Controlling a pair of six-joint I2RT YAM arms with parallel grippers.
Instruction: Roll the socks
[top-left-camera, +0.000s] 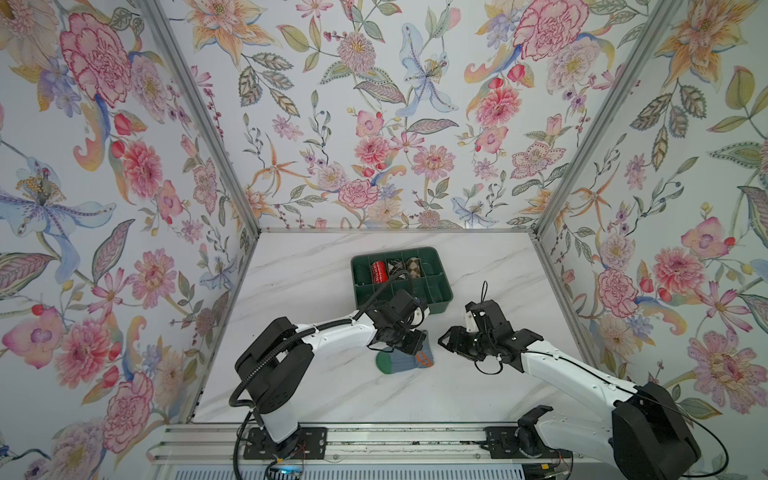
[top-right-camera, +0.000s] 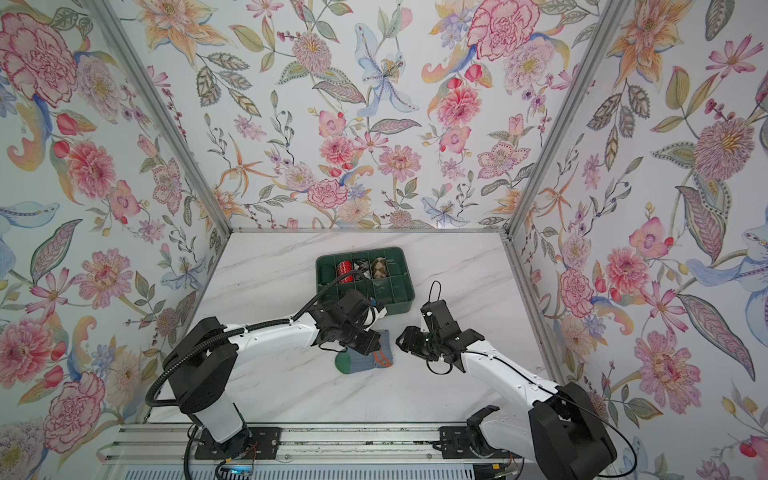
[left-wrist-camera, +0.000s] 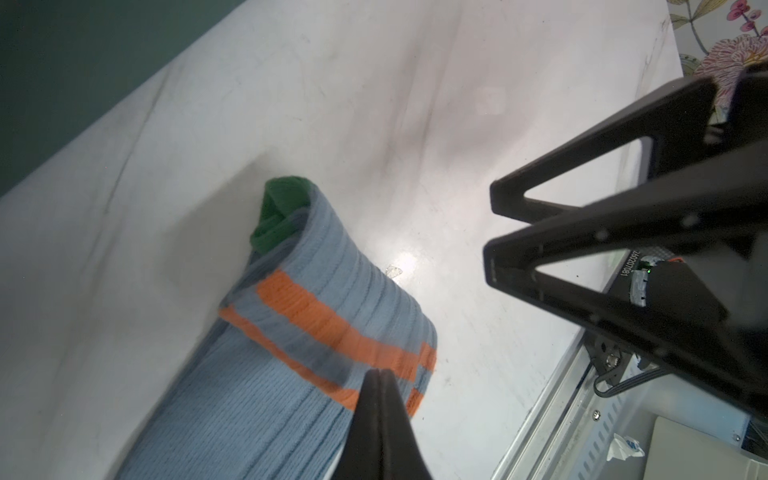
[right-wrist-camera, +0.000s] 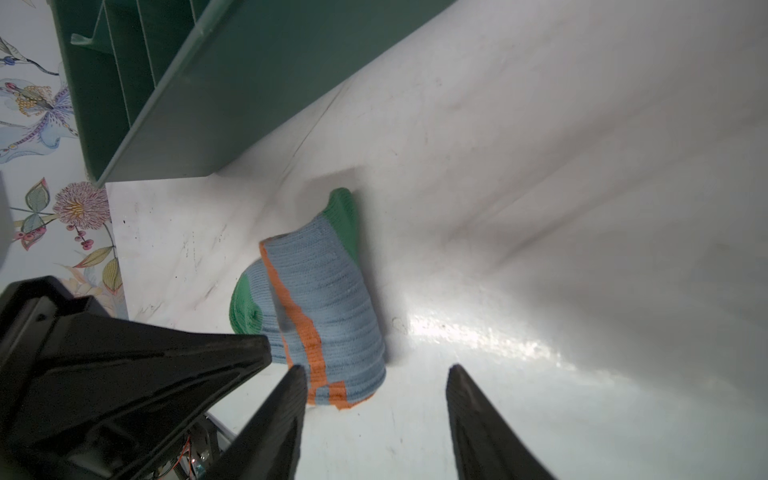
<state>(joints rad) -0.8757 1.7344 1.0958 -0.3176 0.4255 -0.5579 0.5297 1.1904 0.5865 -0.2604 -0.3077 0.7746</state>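
Two grippers meet near the middle of the marble tabletop (top-left-camera: 316, 266), just on the near side of the green divided tray (top-left-camera: 441, 305). The socks (top-left-camera: 405, 362) lie there, grey-blue with orange stripes, partly rolled, with a green end pointing near-left. The left gripper (top-left-camera: 409, 343) hangs over their far edge, jaws pressed fully together. In the left wrist view it (left-wrist-camera: 379, 372) sits against the orange stripes, and whether it pinches any fabric cannot be told. The right gripper (top-left-camera: 446, 338) stands just right of the socks, apart from them, jaws moderately parted and holding nothing. Three rolled bundles (top-left-camera: 395, 269) fill far compartments of the tray.
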